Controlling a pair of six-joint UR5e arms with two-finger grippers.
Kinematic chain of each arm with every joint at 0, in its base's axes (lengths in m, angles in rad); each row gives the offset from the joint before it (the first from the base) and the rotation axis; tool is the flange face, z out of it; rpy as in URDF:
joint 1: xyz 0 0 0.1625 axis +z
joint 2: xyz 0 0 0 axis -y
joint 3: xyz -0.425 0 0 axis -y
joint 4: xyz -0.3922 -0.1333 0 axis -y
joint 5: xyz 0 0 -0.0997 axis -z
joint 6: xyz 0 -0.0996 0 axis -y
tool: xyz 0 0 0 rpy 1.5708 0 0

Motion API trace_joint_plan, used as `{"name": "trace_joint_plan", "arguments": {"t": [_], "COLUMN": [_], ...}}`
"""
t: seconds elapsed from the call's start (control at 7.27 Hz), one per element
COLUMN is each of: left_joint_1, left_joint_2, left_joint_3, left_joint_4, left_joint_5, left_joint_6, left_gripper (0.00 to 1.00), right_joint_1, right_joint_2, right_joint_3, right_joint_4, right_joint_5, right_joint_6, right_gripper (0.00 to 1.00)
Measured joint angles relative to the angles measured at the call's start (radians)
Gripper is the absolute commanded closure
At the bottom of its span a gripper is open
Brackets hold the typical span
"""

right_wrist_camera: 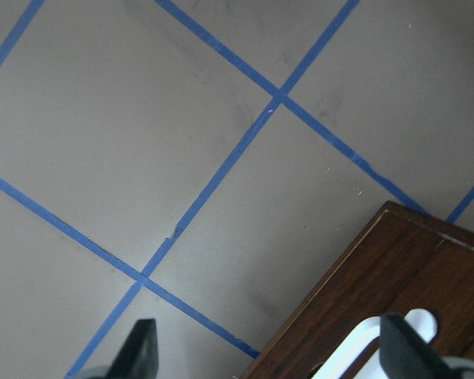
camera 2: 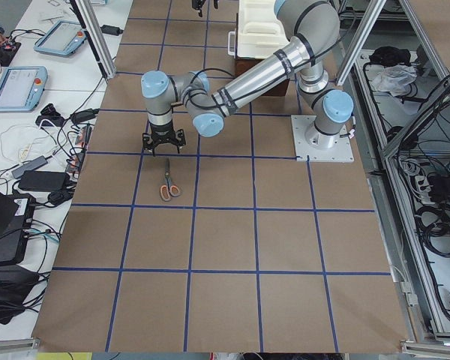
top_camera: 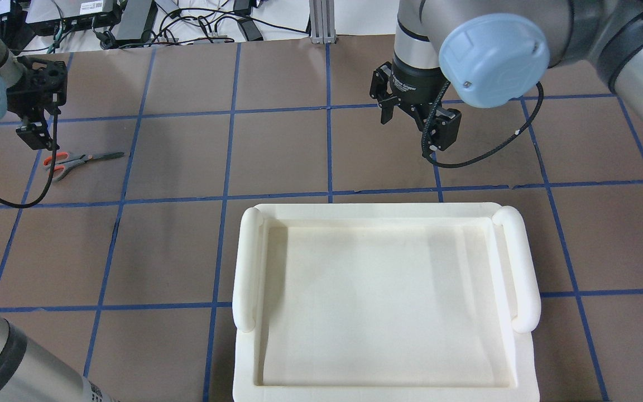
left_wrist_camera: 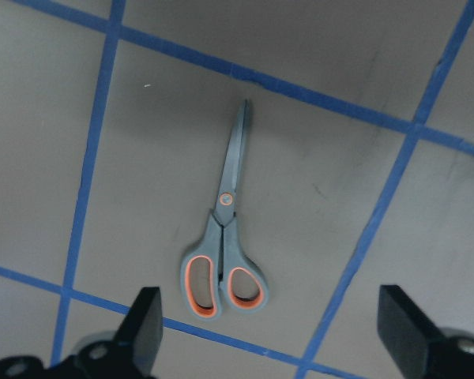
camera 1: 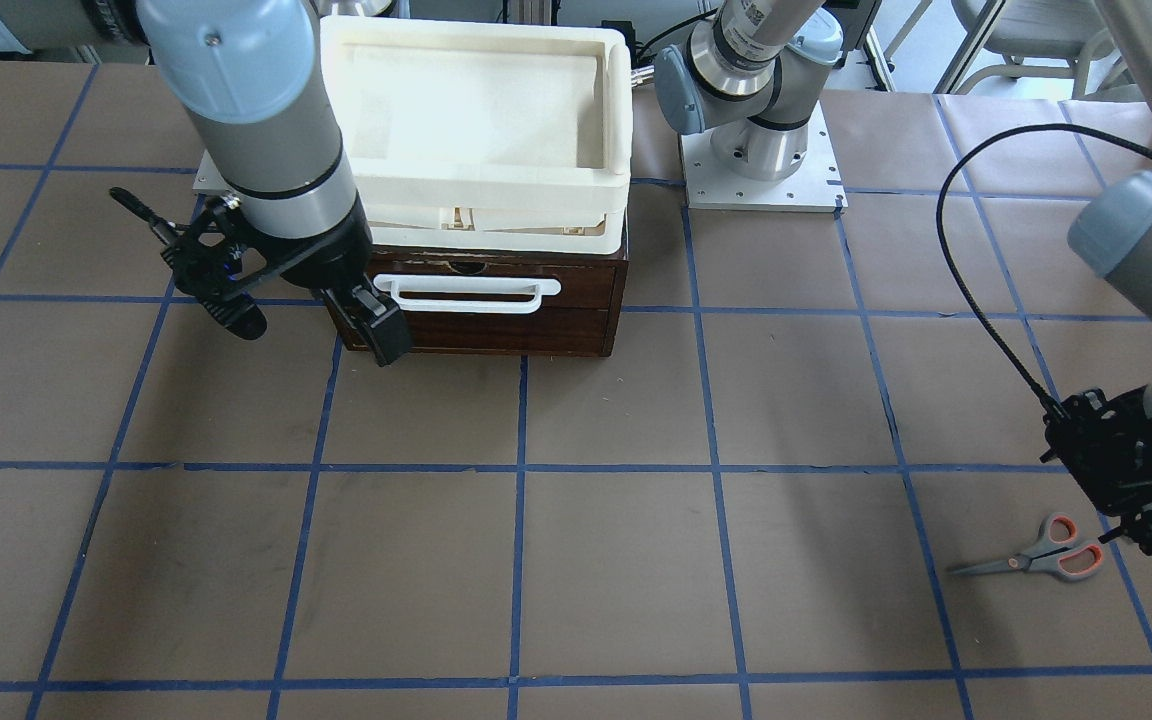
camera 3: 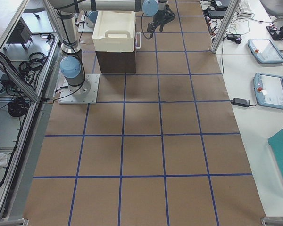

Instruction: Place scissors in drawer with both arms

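Glossy dark wood drawer, matt cream plastic tray.

Scissors lie on table, far from drawer.

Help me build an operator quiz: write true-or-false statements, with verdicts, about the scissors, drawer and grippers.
1. The small grey-handled scissors lie flat on the brown paper-covered table. True.
2. The left gripper is shut on them. False: it is open above them, holding nothing.
3. The dark brown wooden drawer is pulled out. False: it is shut.
4. The cream-white plastic tray sits directly above the drawer. True.
5. The right gripper grips the white bar handle. False: it is open near the handle's end.
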Motion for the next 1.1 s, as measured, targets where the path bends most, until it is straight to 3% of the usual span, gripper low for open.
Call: {"name": "trace_joint_plan", "arguments": {"t": [0.41, 0.55, 0.69, 1.1], "left_joint_1": [0.036, 0.042, 0.045, 0.048], "left_joint_2": [-0.158, -0.189, -0.206, -0.19], "left_joint_3": [0.061, 0.065, 0.066, 0.051], "left_joint_4": [0.095, 0.132, 0.149, 0.148], "left_joint_5": [-0.082, -0.104, -0.124, -0.126], "left_joint_6": [0.294, 0.307, 0.307, 0.192], "left_gripper": [0.04, 0.04, 0.1, 0.11], "right_joint_1": [0.065, 0.07, 0.072, 0.074], "right_joint_2": [0.081, 0.097, 0.112, 0.14], "right_joint_3": [-0.002, -0.001, -0.001, -0.001], "right_joint_4": [-0.025, -0.024, -0.021, -0.004], "right_joint_5": [0.0, 0.004, 0.006, 0.035], "right_joint_6": [0.292, 0.36, 0.428, 0.574], "right_gripper": [0.0, 0.0, 0.0, 0.0]}}
